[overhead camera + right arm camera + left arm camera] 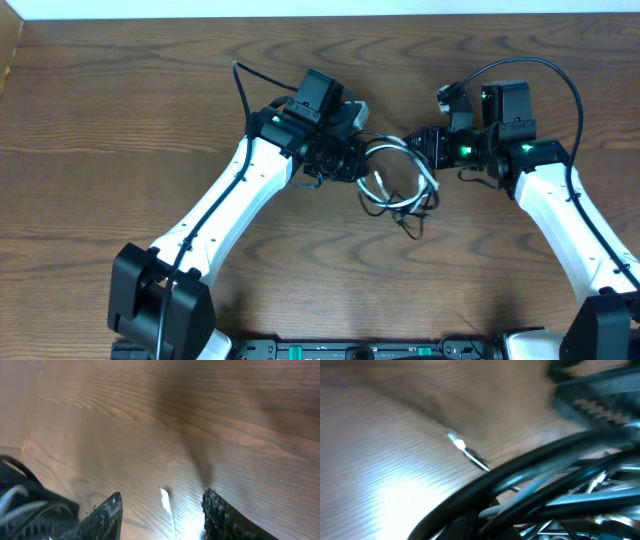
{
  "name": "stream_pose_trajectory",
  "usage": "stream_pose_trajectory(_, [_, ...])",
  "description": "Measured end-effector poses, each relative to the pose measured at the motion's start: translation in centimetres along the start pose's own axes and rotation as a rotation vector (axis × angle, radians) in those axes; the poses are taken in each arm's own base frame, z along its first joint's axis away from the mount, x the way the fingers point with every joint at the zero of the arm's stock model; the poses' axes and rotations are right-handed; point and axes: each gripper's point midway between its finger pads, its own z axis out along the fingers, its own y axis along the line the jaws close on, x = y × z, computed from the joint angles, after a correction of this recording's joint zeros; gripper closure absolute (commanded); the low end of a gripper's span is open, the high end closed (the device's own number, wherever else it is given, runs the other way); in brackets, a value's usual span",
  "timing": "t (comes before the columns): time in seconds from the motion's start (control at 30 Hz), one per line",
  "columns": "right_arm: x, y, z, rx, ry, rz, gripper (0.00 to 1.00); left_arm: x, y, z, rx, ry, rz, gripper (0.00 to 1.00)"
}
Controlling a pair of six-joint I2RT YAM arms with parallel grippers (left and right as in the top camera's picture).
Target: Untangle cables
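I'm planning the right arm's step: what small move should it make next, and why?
Probably lower the right pincer and close on the white cable end: it hangs between the open fingers, while the left pincer seems to grip the tangle.

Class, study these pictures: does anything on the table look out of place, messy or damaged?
Yes: the cables hang in one snarl from the left pincer, black and white strands looping over each other instead of lying apart. Nothing looks spilled or broken.
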Motion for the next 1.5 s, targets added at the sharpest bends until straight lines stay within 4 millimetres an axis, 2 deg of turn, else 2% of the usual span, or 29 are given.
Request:
stream_pose_trajectory(0.13, [-0.6,0.4,0.0,-0.016,-0.020,0.053,0.51,-0.9,-2.4,-0.1,0.133,-0.026,0.042,0.93])
stream_pose_trajectory(0.27, [-0.6,0.0,0.0,0.005,-0.024,0.109,0.51,-0.9,-3.1,-0.4,0.190,-0.019,0.041,0.93])
stream_pose_trajectory(0.43, [-0.3,-1.4,-0.6,0.037,-0.017,0.168,0.50,-1.3,-2.0,-0.9,0.175,-0.032,0.015,0.93])
stream_pose_trajectory(0.6, [-0.4,-2.5,-1.5,0.035,-0.021,0.155,0.51,-1.6,0.4,-1.3,0.090,-0.045,-0.002,0.92])
stream_pose_trajectory(1.0, [0.1,0.2,-1.6,-0.126,0.007,-0.055,0.56,-0.3,4.7,-1.5,-0.128,-0.008,0.080,0.92])
stream_pose_trajectory(1.27, [0.6,1.3,-1.8,-0.189,0.020,-0.138,0.56,-0.3,5.3,-1.6,-0.166,-0.005,0.109,0.92])
stream_pose_trajectory(1.5, [1.3,0.0,-1.6,-0.115,0.047,-0.155,0.56,0.0,4.7,-1.6,-0.127,0.009,0.107,0.93])
